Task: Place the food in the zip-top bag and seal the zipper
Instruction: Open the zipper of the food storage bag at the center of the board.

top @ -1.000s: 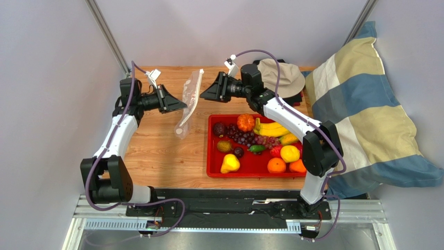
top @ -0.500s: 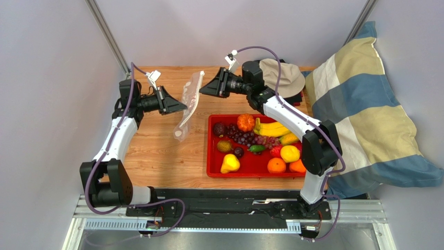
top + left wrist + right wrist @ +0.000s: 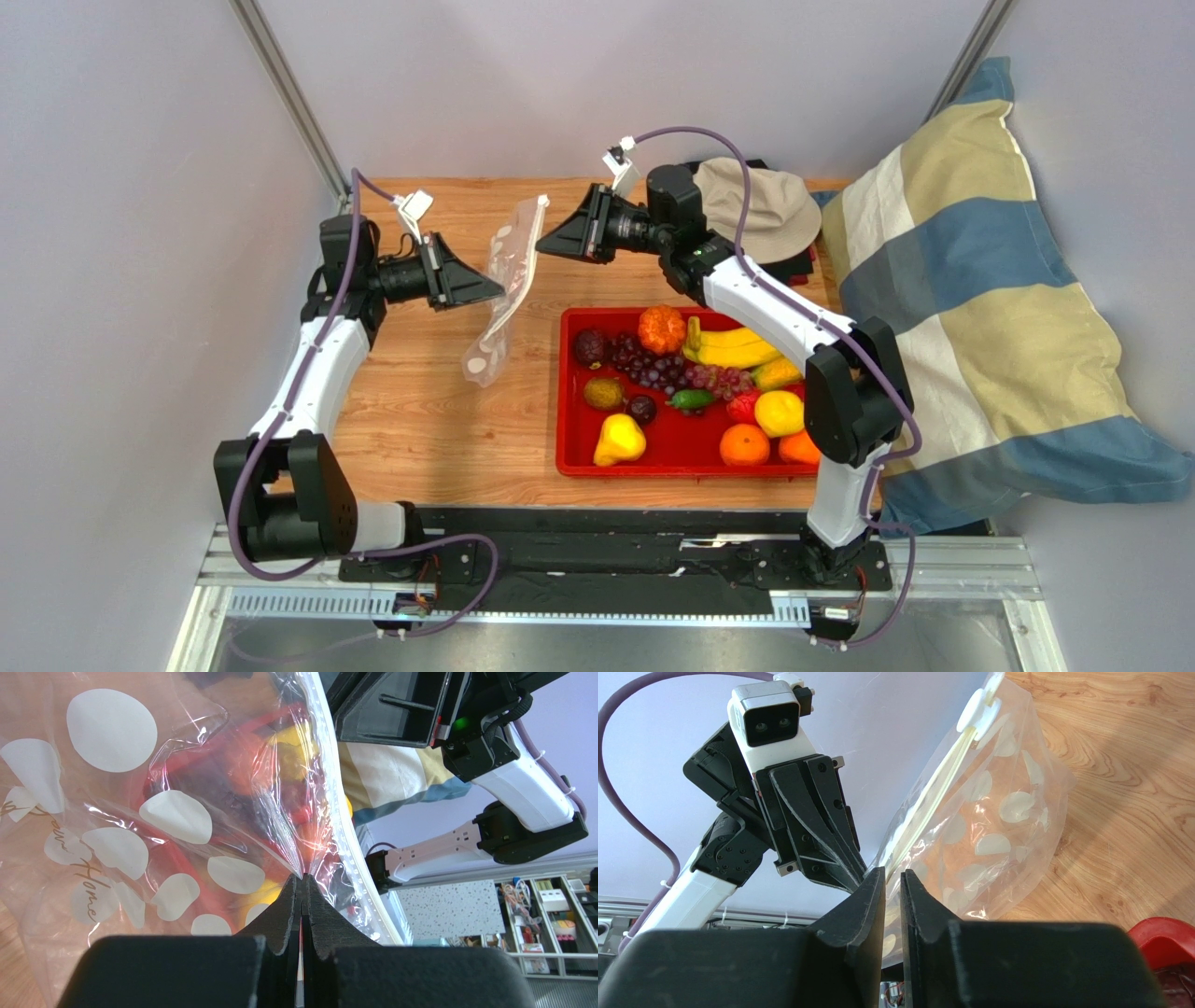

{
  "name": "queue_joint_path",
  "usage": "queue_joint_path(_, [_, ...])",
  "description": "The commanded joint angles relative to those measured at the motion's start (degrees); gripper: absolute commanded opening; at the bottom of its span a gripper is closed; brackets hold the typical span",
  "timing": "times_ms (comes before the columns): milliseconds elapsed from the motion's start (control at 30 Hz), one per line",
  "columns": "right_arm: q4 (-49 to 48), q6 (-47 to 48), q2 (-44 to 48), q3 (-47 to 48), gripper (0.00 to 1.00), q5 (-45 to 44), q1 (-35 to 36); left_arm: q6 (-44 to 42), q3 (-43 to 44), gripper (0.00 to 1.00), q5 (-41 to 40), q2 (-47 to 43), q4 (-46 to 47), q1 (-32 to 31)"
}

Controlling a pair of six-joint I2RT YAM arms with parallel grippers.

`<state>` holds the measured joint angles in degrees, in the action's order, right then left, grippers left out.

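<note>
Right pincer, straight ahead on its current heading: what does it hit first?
The zip-top bag. Its dotted film hangs right at the tips of the right pincer in the right wrist view, possibly touching; depth is unclear. Just beyond the film sits the left pincer, shut on the same bag.

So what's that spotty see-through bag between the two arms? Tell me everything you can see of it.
The zip-top bag is thin, clear, crinkly plastic printed with white round dots and script lettering, with a pale zipper strip along one long edge. It looks empty and hangs slanted over the wooden table. The left gripper pinches its film; the right gripper sits nearly closed beside it, grip unclear.
</note>
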<state>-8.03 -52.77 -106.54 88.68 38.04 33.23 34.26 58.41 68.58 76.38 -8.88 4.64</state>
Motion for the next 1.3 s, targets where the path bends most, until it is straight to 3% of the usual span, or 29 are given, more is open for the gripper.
queue_joint_path(0, [-3.1, -0.8, -0.2, 2.1, 0.15, 0.6, 0.1, 0.6, -0.9, 0.0, 2.1, -2.5, 2.6, 0.3])
queue_joint_path(133, [-3.7, -0.7, 0.0, 1.3, 0.11, 1.1, 0.1, 2.7, -2.1, 0.0, 2.4, -2.8, 5.4, 0.3])
queue_joint_path(267, [-4.0, -0.4, 0.3, 0.4, 0.01, 1.1, 0.1, 5.5, -3.2, 0.0, 3.0, -3.2, 8.3, 0.3])
queue_joint_path(400, [-3.7, -0.3, 0.3, 0.1, 0.0, 1.3, 0.2, 6.8, -3.4, 0.0, 3.5, -3.3, 10.7, 0.3])
queue_joint_path(833, [-2.3, -0.5, -0.2, -0.1, 0.02, 1.9, 0.8, 7.6, -4.0, 0.0, 3.9, -4.0, 13.2, 0.3])
queue_joint_path(1267, [-2.7, -3.6, -1.2, 0.3, 0.14, 3.5, 1.1, 6.6, -5.3, 0.0, 2.4, -5.9, 17.1, 0.3])
